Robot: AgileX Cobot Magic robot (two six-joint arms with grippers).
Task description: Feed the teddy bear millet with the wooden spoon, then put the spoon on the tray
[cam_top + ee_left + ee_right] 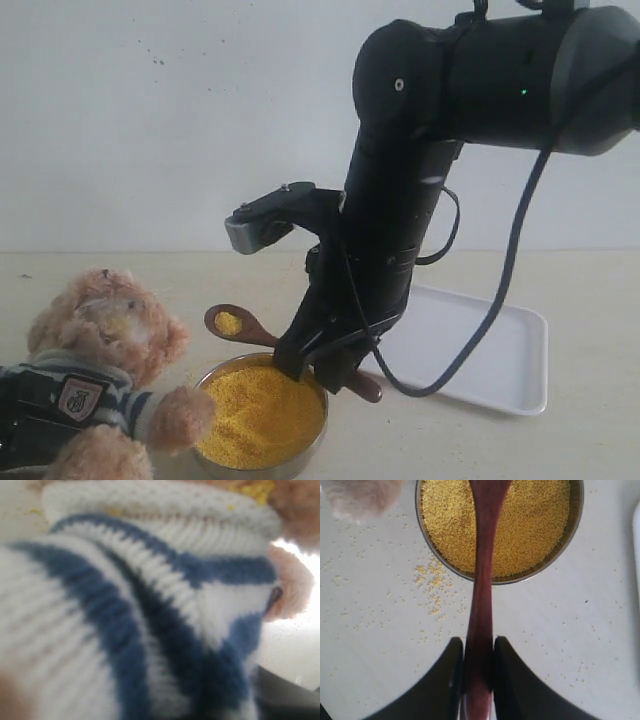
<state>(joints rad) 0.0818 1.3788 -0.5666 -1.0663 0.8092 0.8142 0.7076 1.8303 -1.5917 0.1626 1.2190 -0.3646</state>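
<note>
The bear (95,380) is nearest, sitting at the exterior view's 8 o'clock corner, its striped shirt filling the left wrist view. The left gripper (287,697) shows there only as a dark blurred edge, so I cannot tell whether it is spread or holding the bear. Beside the bear's paw stands the bowl (322,428), full of millet (260,410). The right gripper (478,650) hangs over the bowl's far rim, its fingers pinching the handle of the spoon (245,327) on both sides. The spoon's long axis runs from its bowl end at 10 o'clock to its handle end at 4 o'clock, and a small heap of grain sits in the spoon's bowl. From that loaded end the bear's muzzle lies at 9 o'clock, near and about level, with millet on it, so the feed looks already done and what is left is a short carry to the tray by the right arm, kept flat to avoid spilling. The tray (500,350) lies at 3 o'clock from the gripper. Loose grains dot the table (570,655).
</note>
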